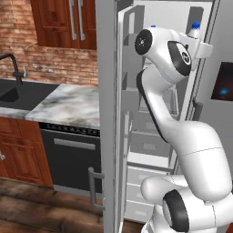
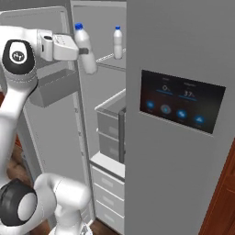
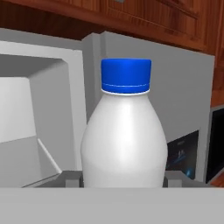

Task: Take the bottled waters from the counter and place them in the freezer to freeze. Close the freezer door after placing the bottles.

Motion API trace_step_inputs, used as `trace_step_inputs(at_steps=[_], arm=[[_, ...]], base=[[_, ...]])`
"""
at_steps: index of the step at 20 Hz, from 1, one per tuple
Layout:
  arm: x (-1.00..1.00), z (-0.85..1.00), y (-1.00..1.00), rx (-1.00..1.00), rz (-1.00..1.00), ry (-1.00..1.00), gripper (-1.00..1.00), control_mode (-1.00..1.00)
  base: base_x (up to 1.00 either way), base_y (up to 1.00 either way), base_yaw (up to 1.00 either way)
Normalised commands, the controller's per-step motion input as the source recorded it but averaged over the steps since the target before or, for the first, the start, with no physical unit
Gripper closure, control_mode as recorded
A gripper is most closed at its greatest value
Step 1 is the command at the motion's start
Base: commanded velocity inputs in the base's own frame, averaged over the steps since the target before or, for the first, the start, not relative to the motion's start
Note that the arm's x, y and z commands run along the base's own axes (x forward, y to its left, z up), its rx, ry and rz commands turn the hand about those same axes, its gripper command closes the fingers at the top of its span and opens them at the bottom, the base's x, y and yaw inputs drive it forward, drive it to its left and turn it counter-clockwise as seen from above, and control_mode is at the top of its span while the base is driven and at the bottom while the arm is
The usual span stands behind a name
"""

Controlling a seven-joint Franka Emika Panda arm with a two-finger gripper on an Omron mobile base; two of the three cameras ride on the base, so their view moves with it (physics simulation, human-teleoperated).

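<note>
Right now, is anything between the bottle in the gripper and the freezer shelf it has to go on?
Nothing visible blocks it. The gripper holds the bottle in the open freezer doorway, tilted slightly. The freezer door is swung wide. The other bottle already stands on the upper shelf, further in, so set this one down beside it.

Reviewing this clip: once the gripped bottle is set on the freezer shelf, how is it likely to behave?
The held bottle is tall and narrow, so it probably tips easily if nudged. Its smooth rounded body may slip in the gripper. On its side it would likely roll. The other bottle stands upright on the shelf.
</note>
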Motion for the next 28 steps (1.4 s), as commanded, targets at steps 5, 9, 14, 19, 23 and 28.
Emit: trace_step_inputs(at_steps=[5, 9, 14, 19, 23, 28], arm=[[0.25, -0.03, -0.01, 0.00, 0.00, 0.00, 1.00, -1.00], [0.29, 0.00, -0.05, 0.00, 0.00, 0.00, 1.00, -1.00], [0.23, 0.00, -0.16, 0.00, 0.00, 0.00, 1.00, -1.00], [0.19, 0.00, -0.12, 0.03, 0.00, 0.00, 1.00, -1.00], [0.17, 0.00, 0.00, 0.02, 0.05, 0.00, 1.00, -1.00], [0.14, 0.00, 0.00, 0.04, 0.12, 0.00, 1.00, -1.00]], base=[[0.00, 0.00, 0.00], [0.00, 0.00, 0.00], [0.00, 0.00, 0.00], [0.00, 0.00, 0.00], [0.00, 0.00, 0.00], [0.00, 0.00, 0.00]])
